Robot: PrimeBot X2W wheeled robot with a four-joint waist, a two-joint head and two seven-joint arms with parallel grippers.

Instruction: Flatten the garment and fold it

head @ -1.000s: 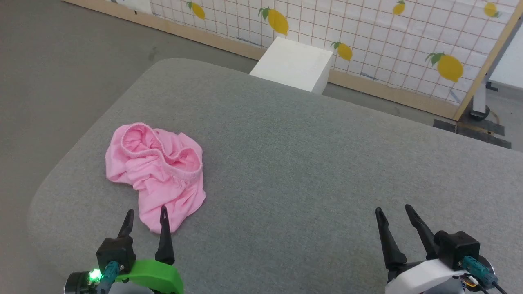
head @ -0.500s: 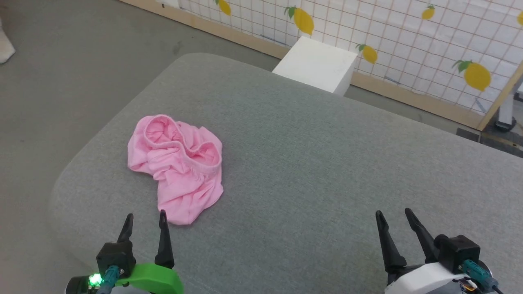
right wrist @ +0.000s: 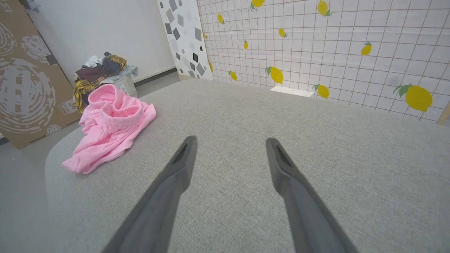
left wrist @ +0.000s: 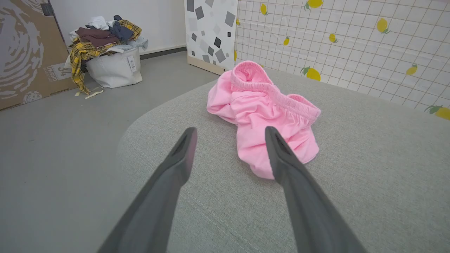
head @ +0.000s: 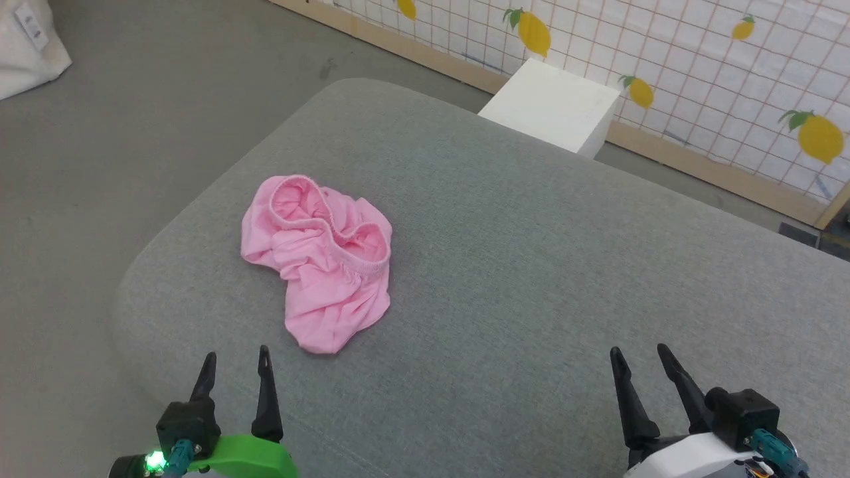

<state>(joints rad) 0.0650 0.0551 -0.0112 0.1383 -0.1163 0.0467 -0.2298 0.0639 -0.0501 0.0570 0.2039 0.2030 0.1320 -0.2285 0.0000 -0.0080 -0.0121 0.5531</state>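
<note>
The head camera has turned and both claws have moved a little since a second ago. Everything in its view has slid toward 3 o'clock, yet the garment lies in the same heap on the same patch of the grey fabric-covered tabletop. Both claws sit where they did at the bottom of that view.

The pink garment is crumpled near the tabletop's rounded corner, at about 9 o'clock from the middle of the head view. Its gathered waistband stands up in a wavy loop on the far side, and a bunched fold trails toward 6 o'clock.

The left claw hangs over the near edge with its two dark fingers spread wide and nothing between them. The garment is at its 1 o'clock, close but not touched. The right claw is well away at 5 o'clock, also fully spread and empty, over bare fabric.

Beyond the far edge, at 1 o'clock, a white box stands against a lemon-printed grid screen. In the left wrist view a basket heaped with clothes sits on the floor at 10 o'clock.
</note>
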